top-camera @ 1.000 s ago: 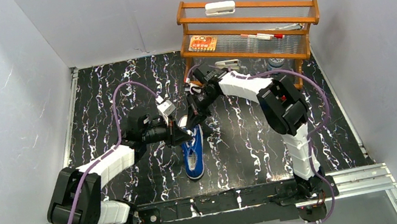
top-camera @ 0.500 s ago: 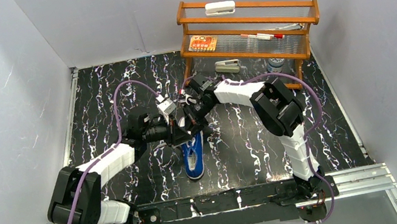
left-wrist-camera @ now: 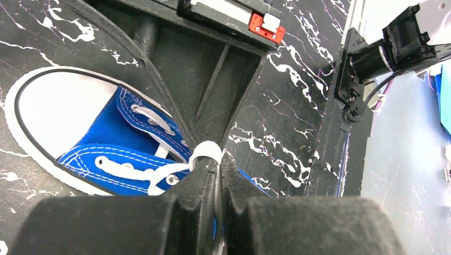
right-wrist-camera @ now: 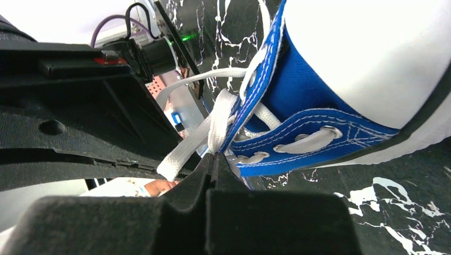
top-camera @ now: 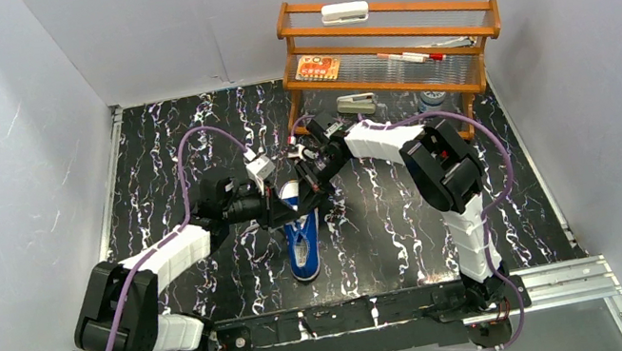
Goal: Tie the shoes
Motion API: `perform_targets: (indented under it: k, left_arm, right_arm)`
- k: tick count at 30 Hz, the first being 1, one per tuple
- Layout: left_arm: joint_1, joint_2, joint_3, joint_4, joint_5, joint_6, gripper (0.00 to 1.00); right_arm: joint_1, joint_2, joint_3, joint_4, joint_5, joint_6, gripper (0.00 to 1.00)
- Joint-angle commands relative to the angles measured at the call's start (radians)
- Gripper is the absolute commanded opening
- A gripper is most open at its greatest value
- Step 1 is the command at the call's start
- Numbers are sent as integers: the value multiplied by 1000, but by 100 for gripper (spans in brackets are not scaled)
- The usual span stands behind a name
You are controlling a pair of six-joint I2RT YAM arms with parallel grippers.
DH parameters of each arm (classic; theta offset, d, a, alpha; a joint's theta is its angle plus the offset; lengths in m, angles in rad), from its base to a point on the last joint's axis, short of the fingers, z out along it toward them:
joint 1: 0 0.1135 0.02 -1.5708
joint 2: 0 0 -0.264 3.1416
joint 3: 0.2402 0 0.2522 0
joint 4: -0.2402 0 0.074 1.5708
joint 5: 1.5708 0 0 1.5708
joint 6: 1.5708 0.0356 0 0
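The blue canvas shoe (top-camera: 303,246) lies mid-table with its white toe cap pointing away from the arm bases. Both grippers meet over its front. My left gripper (top-camera: 284,209) is shut on a loop of white lace (left-wrist-camera: 206,151) just above the eyelets, with the shoe (left-wrist-camera: 106,130) below and to its left. My right gripper (top-camera: 311,185) comes in from the far right. In the right wrist view the gripper (right-wrist-camera: 214,159) is shut on a flat white lace (right-wrist-camera: 215,119) beside the shoe's eyelet row (right-wrist-camera: 319,135). The knot area is hidden by the fingers.
A wooden rack (top-camera: 389,38) stands at the back right with a white case, a card and pens on its shelves. A white device (top-camera: 357,104) and a tape roll (top-camera: 432,98) sit at its foot. Grey walls close in the table.
The right wrist swung left over the toe towards the left gripper, then back right a little. The left gripper has barely moved. Both stay shut on lace.
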Motion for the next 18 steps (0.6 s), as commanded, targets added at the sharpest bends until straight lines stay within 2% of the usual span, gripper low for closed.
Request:
perform_targets:
  k: [1, 8, 11, 14, 18]
  left_arm:
    - [8, -19, 40, -1, -17, 18, 3]
    - [8, 58, 79, 15, -1, -13, 3]
    - [8, 86, 75, 39, 21, -40, 3]
    - [7, 89, 55, 36, 25, -42, 3]
    - [8, 80, 28, 35, 18, -31, 3]
  right_arm:
    - [10, -7, 27, -45, -158, -106, 0]
    - [59, 57, 101, -26, -212, -107, 0]
    - [60, 47, 77, 40, -210, -13, 0]
    - [36, 5, 41, 55, -146, 28, 0]
    - [7, -29, 24, 7, -102, 3, 4]
